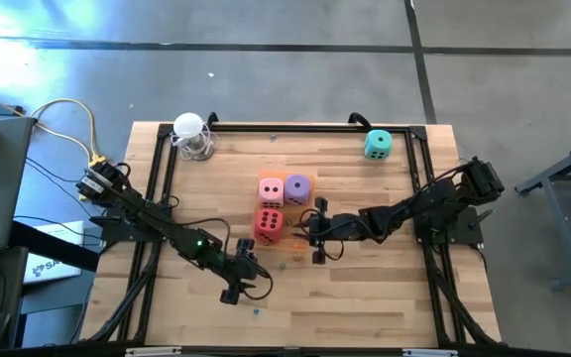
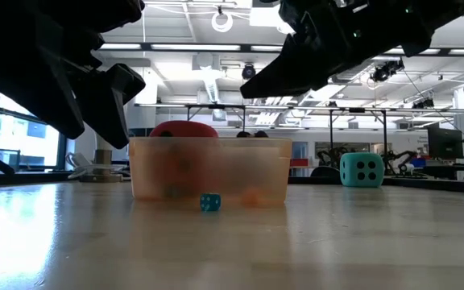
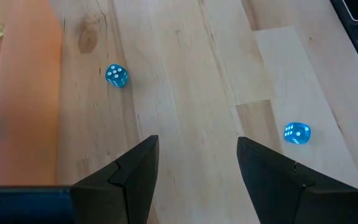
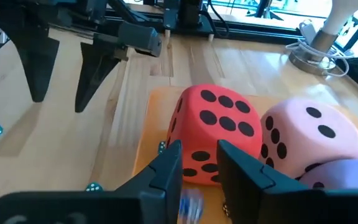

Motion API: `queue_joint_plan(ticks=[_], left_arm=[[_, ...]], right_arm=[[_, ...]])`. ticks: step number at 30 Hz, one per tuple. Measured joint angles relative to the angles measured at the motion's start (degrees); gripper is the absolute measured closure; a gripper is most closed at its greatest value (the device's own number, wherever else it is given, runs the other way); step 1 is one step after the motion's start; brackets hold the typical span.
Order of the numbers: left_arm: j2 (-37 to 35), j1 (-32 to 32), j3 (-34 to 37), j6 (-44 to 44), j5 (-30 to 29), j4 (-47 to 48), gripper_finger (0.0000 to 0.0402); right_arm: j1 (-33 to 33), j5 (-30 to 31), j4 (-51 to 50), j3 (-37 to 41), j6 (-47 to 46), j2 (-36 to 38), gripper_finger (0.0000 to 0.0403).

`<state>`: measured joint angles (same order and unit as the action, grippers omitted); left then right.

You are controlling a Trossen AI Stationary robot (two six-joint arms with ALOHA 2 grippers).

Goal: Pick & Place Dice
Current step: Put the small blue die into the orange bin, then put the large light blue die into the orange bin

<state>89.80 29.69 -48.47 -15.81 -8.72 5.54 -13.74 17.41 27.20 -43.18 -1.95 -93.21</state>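
Red die [image 1: 271, 224], pink die [image 1: 271, 190] and purple die [image 1: 297, 188] sit together in the translucent orange tray [image 4: 149, 134] at mid-table. The teal die [image 1: 378, 145] rests alone on the wood at the far right. My right gripper [image 4: 197, 152] hovers over the tray's right side, pointing at the red die [image 4: 213, 127], fingers a narrow gap apart. A blurred small blue thing [image 4: 190, 202] shows low in that gap. My left gripper [image 3: 197, 146] stands open above bare wood near the tray's near left corner. My right gripper has the blurred small blue thing [image 4: 190, 202] showing in the gap between its fingers, back from their free ends. Whether the fingers touch it I cannot tell.
Small blue dice lie on the wood: [image 3: 117, 75] by the tray's wall, [image 3: 297, 132] nearer the front edge. A white object with a coiled cable [image 1: 192, 134] stands at the far left. Black frame rails [image 1: 162, 188] border the table.
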Motion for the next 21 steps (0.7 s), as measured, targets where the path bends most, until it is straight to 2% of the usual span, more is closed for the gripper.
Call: queue_joint_plan(ticks=[5, 13, 21], left_arm=[[0.0, 0.0, 0.0, 0.0, 0.0, 0.0, 0.0192], [0.0, 0.0, 0.4, 0.0, 0.0, 0.0, 0.0192], [0.0, 0.0, 0.4, 0.6, -0.1, 0.0, 0.0192]], right_arm=[[0.2, 0.2, -0.4, 0.0, -3.9, 0.0, 0.0277], [0.3, 1.0, -0.1, 0.0, -4.5, 0.0, 0.02], [-0.1, 12.7, 0.9, 0.0, -7.2, 0.0, 0.0104]])
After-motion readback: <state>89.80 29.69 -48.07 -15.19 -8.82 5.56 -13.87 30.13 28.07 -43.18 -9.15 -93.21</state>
